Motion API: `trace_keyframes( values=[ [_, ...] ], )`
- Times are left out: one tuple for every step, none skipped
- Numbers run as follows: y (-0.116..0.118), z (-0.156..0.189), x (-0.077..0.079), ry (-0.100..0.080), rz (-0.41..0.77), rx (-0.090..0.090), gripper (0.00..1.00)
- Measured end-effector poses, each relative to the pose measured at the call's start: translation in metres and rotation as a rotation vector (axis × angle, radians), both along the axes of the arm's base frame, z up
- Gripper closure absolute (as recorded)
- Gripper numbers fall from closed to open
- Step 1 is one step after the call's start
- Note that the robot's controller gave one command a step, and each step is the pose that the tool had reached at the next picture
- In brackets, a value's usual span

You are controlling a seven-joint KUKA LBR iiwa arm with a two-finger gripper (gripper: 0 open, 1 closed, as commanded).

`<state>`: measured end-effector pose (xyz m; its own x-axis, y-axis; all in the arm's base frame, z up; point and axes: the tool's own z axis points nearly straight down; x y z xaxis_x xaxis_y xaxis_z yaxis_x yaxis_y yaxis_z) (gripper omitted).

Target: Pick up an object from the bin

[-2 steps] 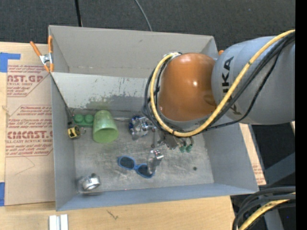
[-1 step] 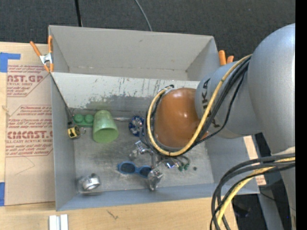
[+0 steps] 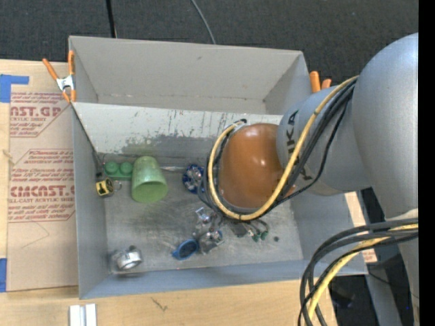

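So the arm [image 3: 380, 128] comes in from 3 o'clock, and its orange cover [image 3: 248, 165], looped with yellow and black cables [image 3: 216, 161], sits right over the bin [image 3: 183, 66] floor, a bit toward 2 o'clock of the middle. That blocks pretty much everything under it. The jaws are somewhere below the dome, and honestly I can't tell if they're spread, pressed together or pinching anything. Poking out at the cover's 7 o'clock edge is a little cluster of shiny metal and blue bits [image 3: 209, 231], which is the closest stuff to the wrist. It's too small and jumbled to say which parts are loose things and which might be robot. Just at 3 o'clock of that cluster is a dark piece with green dots [image 3: 257, 233], half tucked under the cover. A blue piece [image 3: 183, 250] lies near the front wall at 6 o'clock, and a blue-and-white thing [image 3: 193, 176] peeks out at the cover's 9 o'clock side, partly cut off by the cables. Well apart, toward 9 to 10 o'clock, a pale green cup [image 3: 148, 179] lies on its side beside a green studded block [image 3: 119, 169], with a tiny yellow-and-black bit [image 3: 103, 187] against the wall. A silver round thing [image 3: 127, 258] sits alone in the 8 o'clock corner.
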<state>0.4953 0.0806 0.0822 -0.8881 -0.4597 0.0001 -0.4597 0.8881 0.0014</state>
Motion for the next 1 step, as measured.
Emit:
trace_keyframes(
  values=[
    [0.0485, 0.1244, -0.0069, -0.009, 0.042, 0.002, 1.00]
  ],
)
